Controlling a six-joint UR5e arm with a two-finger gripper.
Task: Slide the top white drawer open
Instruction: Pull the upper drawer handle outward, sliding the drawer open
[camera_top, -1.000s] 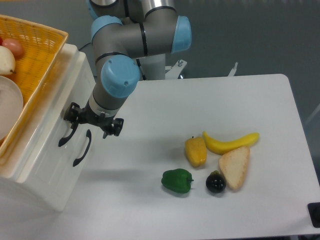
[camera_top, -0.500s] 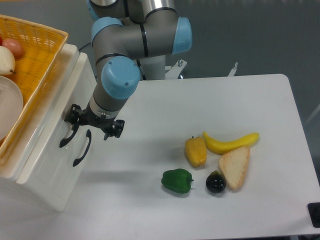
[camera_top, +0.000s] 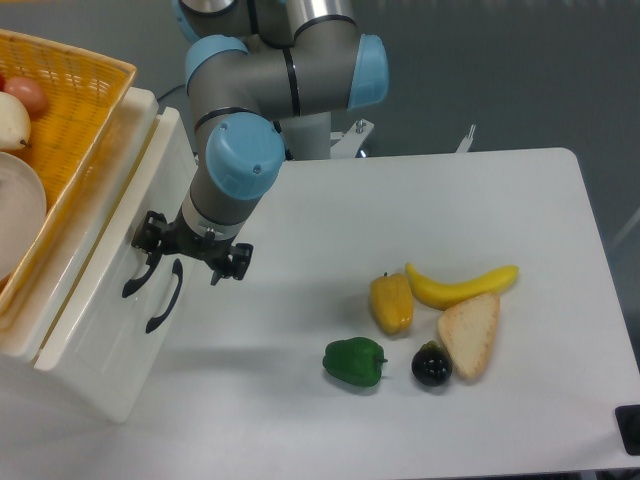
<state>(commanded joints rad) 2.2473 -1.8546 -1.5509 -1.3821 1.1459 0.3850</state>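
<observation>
The top white drawer (camera_top: 98, 292) is the upper front of the white cabinet at the left, and it stands pulled out a little from the cabinet body. Its curved black handle (camera_top: 134, 283) pokes out from under my gripper (camera_top: 166, 258). The gripper presses against the drawer front and is open at the upper end of that handle; the fingertips themselves are mostly hidden by the wrist. Just to the right sits the lower drawer's black handle (camera_top: 165, 297), free of the gripper.
A yellow woven basket (camera_top: 92, 88) with round produce and a white dish rests on the cabinet top. On the table to the right lie a banana (camera_top: 460, 285), a yellow pepper (camera_top: 391, 303), a green pepper (camera_top: 354, 361), a bread slice (camera_top: 470, 333) and a dark round fruit (camera_top: 431, 366).
The gripper has shifted slightly right and down, and the top drawer front with its handle has come out with it. The lower handle and the foods have not moved.
</observation>
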